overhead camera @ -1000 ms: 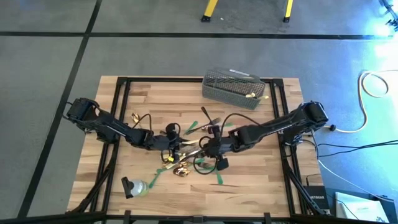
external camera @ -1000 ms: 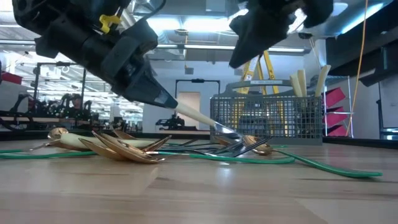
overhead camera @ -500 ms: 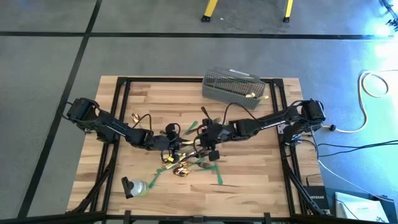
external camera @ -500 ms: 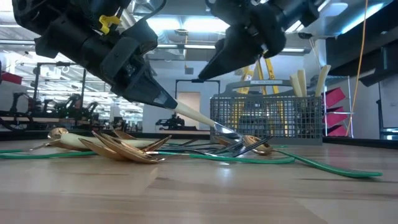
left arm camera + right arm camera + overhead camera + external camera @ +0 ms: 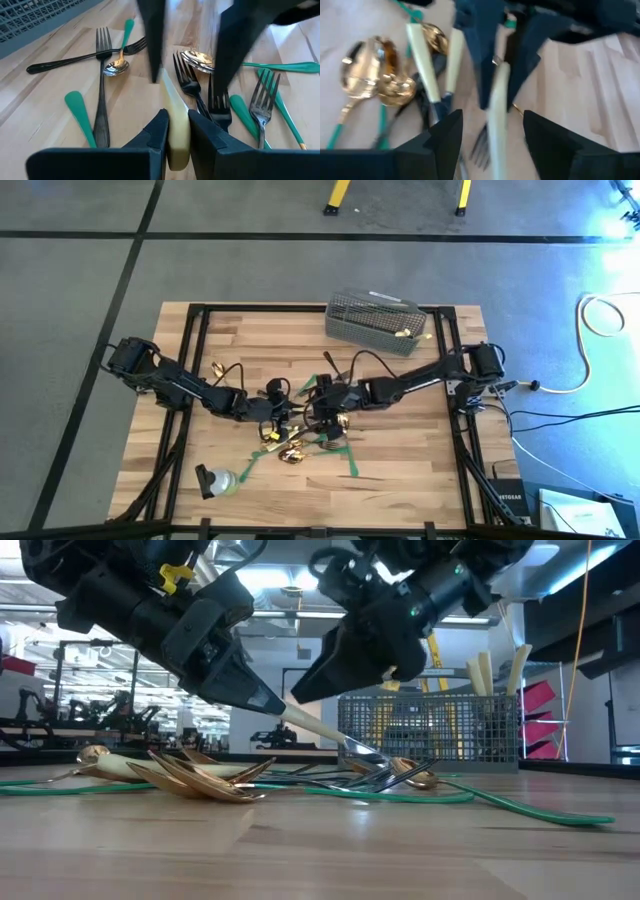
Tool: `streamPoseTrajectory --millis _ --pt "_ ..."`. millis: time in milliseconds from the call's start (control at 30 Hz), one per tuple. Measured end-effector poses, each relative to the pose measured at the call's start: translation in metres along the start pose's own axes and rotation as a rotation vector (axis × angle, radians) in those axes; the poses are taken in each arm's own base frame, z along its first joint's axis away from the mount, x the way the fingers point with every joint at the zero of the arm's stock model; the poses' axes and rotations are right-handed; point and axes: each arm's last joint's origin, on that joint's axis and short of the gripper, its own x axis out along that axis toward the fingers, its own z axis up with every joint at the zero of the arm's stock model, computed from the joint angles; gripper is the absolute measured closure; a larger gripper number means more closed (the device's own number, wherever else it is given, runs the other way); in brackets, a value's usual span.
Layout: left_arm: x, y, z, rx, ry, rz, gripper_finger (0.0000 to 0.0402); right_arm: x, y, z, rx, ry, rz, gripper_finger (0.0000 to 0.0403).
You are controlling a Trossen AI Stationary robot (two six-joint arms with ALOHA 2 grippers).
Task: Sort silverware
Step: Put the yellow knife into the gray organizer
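Observation:
A heap of silverware (image 5: 300, 435) lies mid-table: gold spoons (image 5: 200, 778), dark forks (image 5: 102, 85) and cream-handled knives (image 5: 422, 60). My left gripper (image 5: 287, 414) is shut on one cream-handled knife (image 5: 320, 730) just above the heap. My right gripper (image 5: 322, 408) is open and faces the left one closely. In the right wrist view (image 5: 492, 117) its fingers stand on either side of that knife's handle. I cannot tell whether they touch it. My left gripper pinches the knife's cream handle (image 5: 172, 100) between its two fingers, which lie along the knife. It comes slanting down from the table's left. The knife tilts down away from the fingers, its blade end (image 5: 365, 753) resting on the forks in the heap.
A grey wire mesh basket (image 5: 378, 322) stands at the far middle-right, with cream handles standing in it (image 5: 480, 670). Green fork and spoon handles (image 5: 352, 463) lie among and near the cutlery. A small green and white object (image 5: 218, 480) lies at the near left.
My right gripper has gone toward the table's left and down to the knife that my left gripper holds, and now brackets its handle. My left gripper and the knife have stayed where they were.

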Motion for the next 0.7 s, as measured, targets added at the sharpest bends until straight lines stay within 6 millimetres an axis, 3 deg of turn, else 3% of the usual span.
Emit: streamPoseTrajectory --millis 567,700 --pt "0.000 0.000 0.000 0.000 0.001 0.000 0.0364 0.021 -0.005 -0.010 0.049 -0.005 0.041 0.0210" --pt "0.000 0.000 0.000 0.000 0.000 0.000 0.0364 0.021 -0.006 -0.008 0.051 -0.024 0.042 0.0237"
